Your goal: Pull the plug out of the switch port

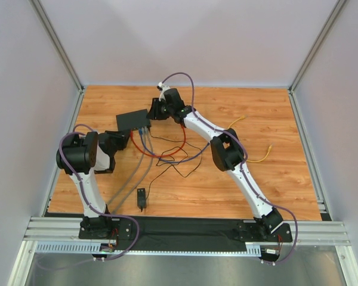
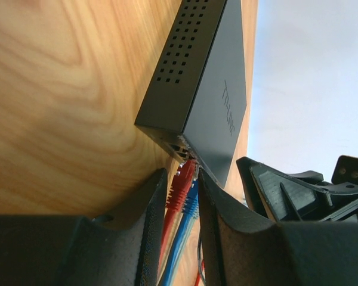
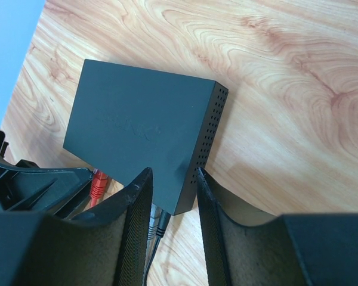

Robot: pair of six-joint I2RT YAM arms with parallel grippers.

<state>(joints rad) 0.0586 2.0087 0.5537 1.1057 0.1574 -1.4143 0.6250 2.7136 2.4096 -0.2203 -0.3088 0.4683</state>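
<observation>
The switch is a flat black box lying on the wooden table, with its ports facing the near side. In the left wrist view a red plug and a blue plug sit side by side in ports of the switch. My left gripper is part open at both plugs, not yet closed on them. My right gripper pinches the near right corner of the switch, with one finger on the vented side. From above, the left gripper and the right gripper flank the box.
Grey cables, a red cable loop and thin black wires trail from the switch toward the near edge. A small black adapter block lies near the front. A yellow cable lies at the right. Walls enclose the table.
</observation>
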